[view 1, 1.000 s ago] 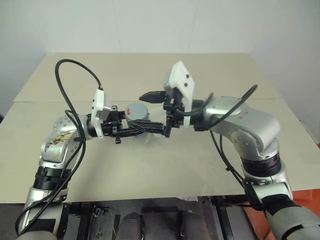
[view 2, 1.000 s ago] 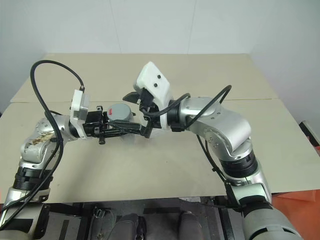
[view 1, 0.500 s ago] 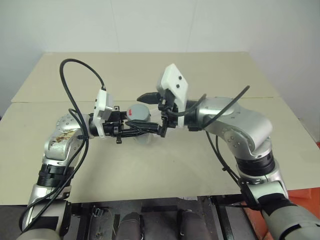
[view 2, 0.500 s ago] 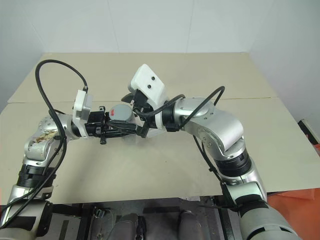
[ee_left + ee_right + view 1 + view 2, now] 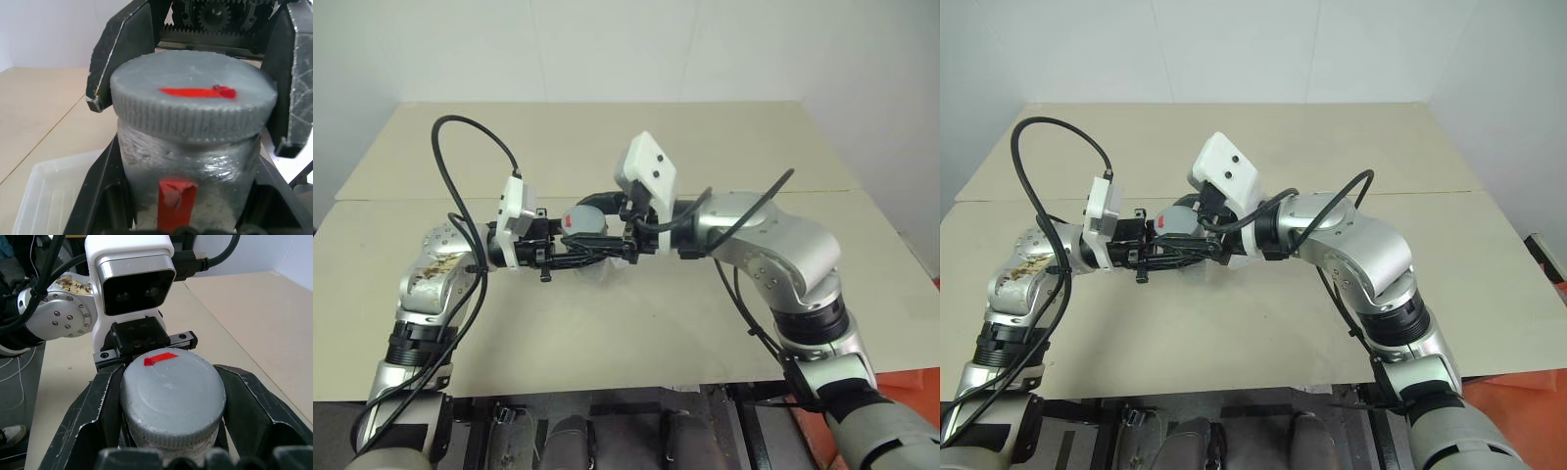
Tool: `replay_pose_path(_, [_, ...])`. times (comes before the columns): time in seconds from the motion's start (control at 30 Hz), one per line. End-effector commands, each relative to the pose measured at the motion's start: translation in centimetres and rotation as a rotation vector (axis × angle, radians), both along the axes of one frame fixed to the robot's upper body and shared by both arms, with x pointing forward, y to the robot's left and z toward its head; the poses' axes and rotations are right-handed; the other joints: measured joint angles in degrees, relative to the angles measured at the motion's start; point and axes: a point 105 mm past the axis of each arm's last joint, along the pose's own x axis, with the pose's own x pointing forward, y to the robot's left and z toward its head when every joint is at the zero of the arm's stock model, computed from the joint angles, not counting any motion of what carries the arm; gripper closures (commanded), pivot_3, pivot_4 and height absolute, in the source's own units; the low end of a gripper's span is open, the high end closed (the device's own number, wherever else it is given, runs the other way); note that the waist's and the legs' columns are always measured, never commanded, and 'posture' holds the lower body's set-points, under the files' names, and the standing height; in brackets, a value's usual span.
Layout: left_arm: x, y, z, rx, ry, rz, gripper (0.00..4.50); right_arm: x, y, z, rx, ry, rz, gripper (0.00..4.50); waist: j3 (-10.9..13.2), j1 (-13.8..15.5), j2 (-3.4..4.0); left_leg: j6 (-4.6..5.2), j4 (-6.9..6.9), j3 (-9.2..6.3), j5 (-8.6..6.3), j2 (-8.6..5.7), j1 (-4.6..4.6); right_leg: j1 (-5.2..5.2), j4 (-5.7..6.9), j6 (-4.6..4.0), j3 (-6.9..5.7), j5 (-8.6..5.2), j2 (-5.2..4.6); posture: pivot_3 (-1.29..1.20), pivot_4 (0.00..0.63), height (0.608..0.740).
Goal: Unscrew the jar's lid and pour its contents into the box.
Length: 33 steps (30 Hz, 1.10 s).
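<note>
Above the table's middle the left gripper (image 5: 190, 215) clamps the jar (image 5: 188, 174) over the box (image 5: 54, 196) while the right gripper (image 5: 166, 431) pinches the lid (image 5: 171, 396), unscrewing and pouring both undone

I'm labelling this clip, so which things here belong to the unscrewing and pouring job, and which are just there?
Part of the job:
- jar, held by the left end effector
- lid, still on, clamped by the right end effector
- box, on the table below the jar

Just there:
- table
- black cable looping over the left arm
</note>
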Motion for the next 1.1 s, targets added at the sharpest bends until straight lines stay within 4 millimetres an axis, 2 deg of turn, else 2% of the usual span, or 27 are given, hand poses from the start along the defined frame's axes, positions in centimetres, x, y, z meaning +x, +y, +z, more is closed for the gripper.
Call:
replay_pose_path(0.03, [-0.34, -0.10, 0.50, -0.006, -0.030, -0.020, 2.51, -0.64, 0.19, 2.03, 0.041, -0.096, 0.024, 1.74, 0.0, 0.0, 0.00, 0.00, 0.00, 0.00, 0.00, 0.00, 0.00, 0.00, 0.00, 0.00, 0.00, 0.00, 0.00, 0.00, 0.150, 0.740])
replay_pose_path(0.67, [-0.64, 0.00, 0.60, -0.011, -0.040, -0.030, 2.51, -1.06, 0.60, 1.34, 0.027, -0.113, 0.059, 1.74, 0.0, 0.0, 0.00, -0.01, 0.00, 0.00, 0.00, 0.00, -0.01, -0.01, 0.01, 0.00, 0.00, 0.00, 0.00, 0.00, 0.150, 0.740])
replay_pose_path(0.83, [-0.67, 0.03, 0.62, -0.011, -0.040, -0.030, 2.51, -1.10, 0.63, 1.25, 0.024, -0.109, 0.069, 0.15, 0.0, 0.0, 0.00, -0.01, 0.00, 0.00, 0.00, 0.00, -0.01, -0.02, 0.01, 0.00, 0.00, 0.00, 0.00, 0.00, 0.150, 0.740])
replay_pose_path(0.87, [-0.67, 0.04, 0.62, -0.011, -0.040, -0.030, 2.51, -1.09, 0.63, 1.26, 0.024, -0.110, 0.069, 0.04, 0.0, 0.0, 0.00, -0.01, 0.00, 0.00, 0.00, 0.00, -0.01, -0.02, 0.01, 0.00, 0.00, 0.00, 0.00, 0.00, 0.150, 0.740])
replay_pose_path(1.1, [-0.73, 0.05, 0.65, -0.010, -0.041, -0.031, 2.51, -1.04, 0.63, 1.62, 0.034, -0.117, 0.066, 0.04, 0.0, 0.0, 0.00, -0.01, 0.00, 0.00, 0.01, 0.00, -0.01, -0.02, 0.02, 0.00, 0.00, 0.00, 0.00, 0.00, 0.150, 0.740])
